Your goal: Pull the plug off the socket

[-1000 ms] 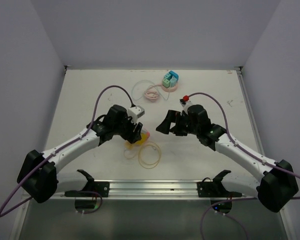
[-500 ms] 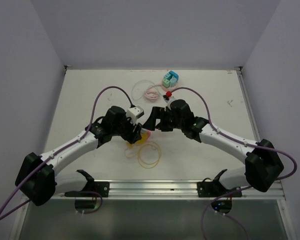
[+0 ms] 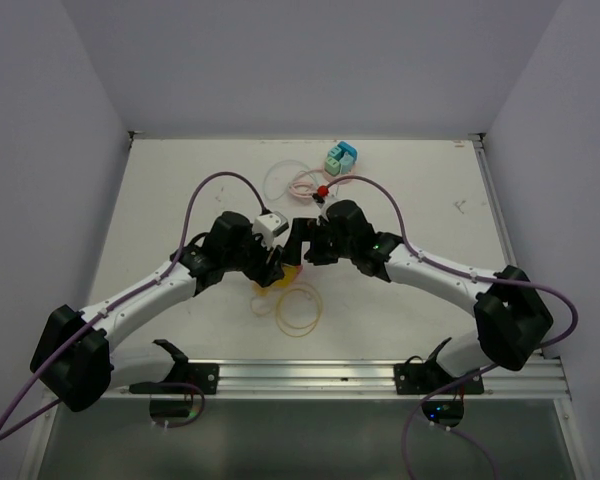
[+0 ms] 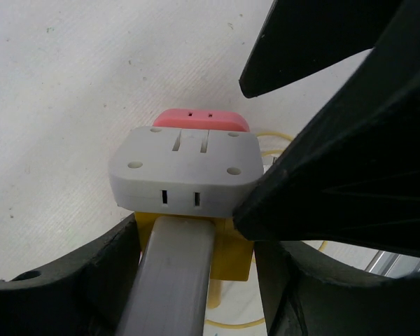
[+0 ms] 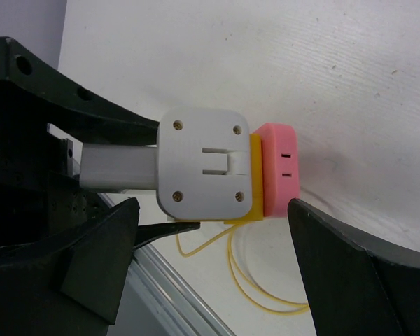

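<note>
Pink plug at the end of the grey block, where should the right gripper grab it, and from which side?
Take the pink plug by its exposed end, clear of the yellow layer. Bring the right gripper in from the free side, opposite the left gripper, which clamps the yellow layer. The plug juts out there, likely leaving a straight pull.

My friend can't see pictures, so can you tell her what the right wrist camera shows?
A plug stack of grey, yellow and pink blocks joined side by side is held over a white table by the left gripper. The right gripper is open, one finger on each side. Thin yellow cord lies below.
</note>
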`<control>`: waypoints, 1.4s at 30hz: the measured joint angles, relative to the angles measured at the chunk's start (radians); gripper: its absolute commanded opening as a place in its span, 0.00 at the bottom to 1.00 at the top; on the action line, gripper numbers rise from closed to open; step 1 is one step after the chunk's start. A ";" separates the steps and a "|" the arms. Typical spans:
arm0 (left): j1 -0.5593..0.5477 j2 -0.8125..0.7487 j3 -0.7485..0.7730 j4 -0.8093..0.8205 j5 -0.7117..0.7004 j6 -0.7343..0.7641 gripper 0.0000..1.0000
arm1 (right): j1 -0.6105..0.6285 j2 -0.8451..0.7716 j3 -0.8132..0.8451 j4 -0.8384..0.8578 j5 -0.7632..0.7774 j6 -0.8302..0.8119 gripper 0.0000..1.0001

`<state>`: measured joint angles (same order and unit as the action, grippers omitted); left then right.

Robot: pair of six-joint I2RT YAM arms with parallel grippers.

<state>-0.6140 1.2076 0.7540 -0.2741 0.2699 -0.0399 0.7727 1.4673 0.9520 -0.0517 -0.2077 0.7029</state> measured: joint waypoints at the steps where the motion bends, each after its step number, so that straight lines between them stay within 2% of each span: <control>1: 0.000 0.000 0.000 0.002 0.004 0.000 0.15 | 0.000 0.004 0.000 -0.001 0.008 -0.002 0.91; 19: -0.002 0.000 -0.009 0.006 0.014 0.000 0.13 | 0.003 -0.016 0.000 -0.048 0.117 -0.032 0.87; 38: -0.002 -0.045 -0.019 0.024 0.016 0.000 0.11 | -0.112 -0.056 -0.037 -0.145 0.185 -0.066 0.85; 40: -0.002 -0.045 -0.019 0.023 0.016 0.000 0.11 | -0.113 -0.077 -0.043 -0.141 0.158 -0.074 0.86; 42: -0.002 -0.045 -0.019 0.023 0.016 0.000 0.10 | -0.112 -0.105 -0.047 -0.128 0.124 -0.078 0.91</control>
<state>-0.6155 1.1622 0.7353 -0.2508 0.2863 -0.0395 0.6605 1.3624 0.9047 -0.1795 -0.0837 0.6250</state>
